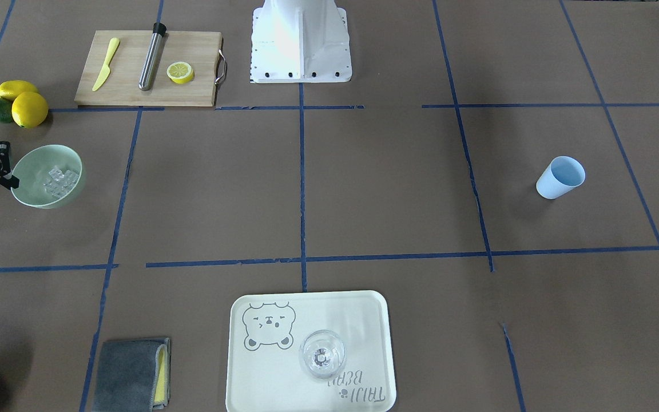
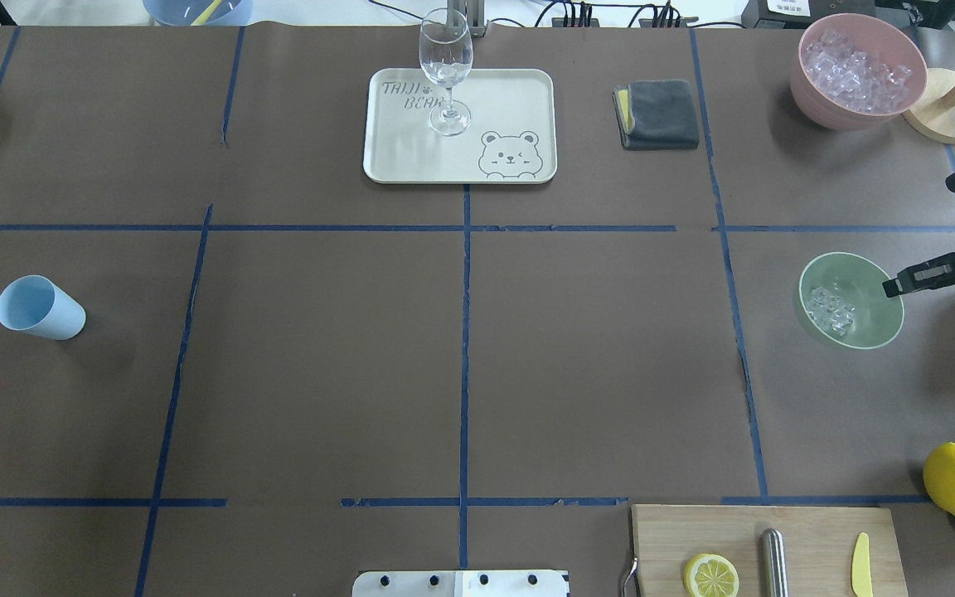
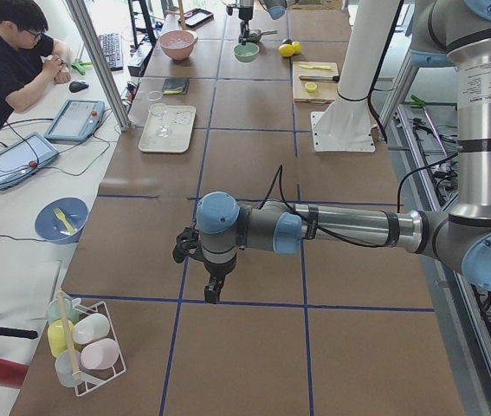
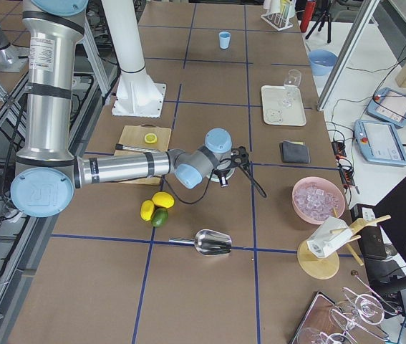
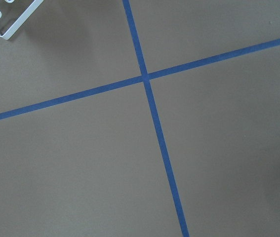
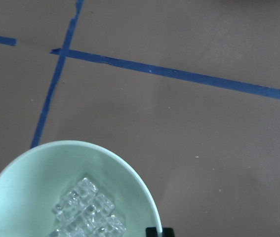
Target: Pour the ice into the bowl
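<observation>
The black right gripper (image 2: 923, 236), cropped at the right frame edge, holds its jaws nearly shut beside the round mint-green bowl (image 2: 879, 327) of clear ice cubes (image 2: 830, 308). Jaws of the left gripper (image 3: 214, 290): cannot tell. The cream tray (image 2: 519, 99) reads "TAIJI BEAR".

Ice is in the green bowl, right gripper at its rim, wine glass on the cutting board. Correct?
One error: the wine glass stands on the cream tray, not on the cutting board; the overhead exterior view shows it. The rest holds: the ice is in the green bowl, with the right gripper at its rim.
</observation>
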Controlling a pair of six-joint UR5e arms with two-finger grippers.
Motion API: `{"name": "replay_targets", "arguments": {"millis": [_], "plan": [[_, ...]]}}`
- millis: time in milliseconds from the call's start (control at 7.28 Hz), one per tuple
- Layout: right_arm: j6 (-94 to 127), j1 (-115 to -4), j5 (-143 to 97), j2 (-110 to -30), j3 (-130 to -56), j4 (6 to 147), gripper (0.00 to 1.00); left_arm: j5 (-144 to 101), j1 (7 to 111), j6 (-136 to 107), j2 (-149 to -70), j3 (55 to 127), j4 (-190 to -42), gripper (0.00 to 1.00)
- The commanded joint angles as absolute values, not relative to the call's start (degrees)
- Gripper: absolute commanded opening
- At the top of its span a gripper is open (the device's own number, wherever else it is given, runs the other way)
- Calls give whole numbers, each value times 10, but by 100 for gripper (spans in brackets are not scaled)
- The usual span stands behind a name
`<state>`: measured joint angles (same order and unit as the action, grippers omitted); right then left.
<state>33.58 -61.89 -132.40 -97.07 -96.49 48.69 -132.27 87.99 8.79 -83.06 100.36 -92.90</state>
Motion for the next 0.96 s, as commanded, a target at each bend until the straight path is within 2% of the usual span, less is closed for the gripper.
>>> {"name": "replay_targets", "arguments": {"millis": [0,137,275,412,549,824], "plan": [[338,-619,-1324,-971,-904,416,0,-1323,880,88,-831,1004,-929,100],[338,-618,-1324,-970,-904,415,0,-1323,880,88,-830,1004,-929,100],[338,-618,-1322,-968,-904,415,12,-1323,880,88,-831,1003,-929,100],[338,-618,-1323,-965,-906,415,52,-1323,880,89,-830,1003,-929,100],[337,-619,-1320,-962,-906,414,100,-1323,880,89,-830,1003,-929,100],[337,-634,-1322,-953,-911,422,100,-1323,880,88,-831,1003,-929,100]]}}
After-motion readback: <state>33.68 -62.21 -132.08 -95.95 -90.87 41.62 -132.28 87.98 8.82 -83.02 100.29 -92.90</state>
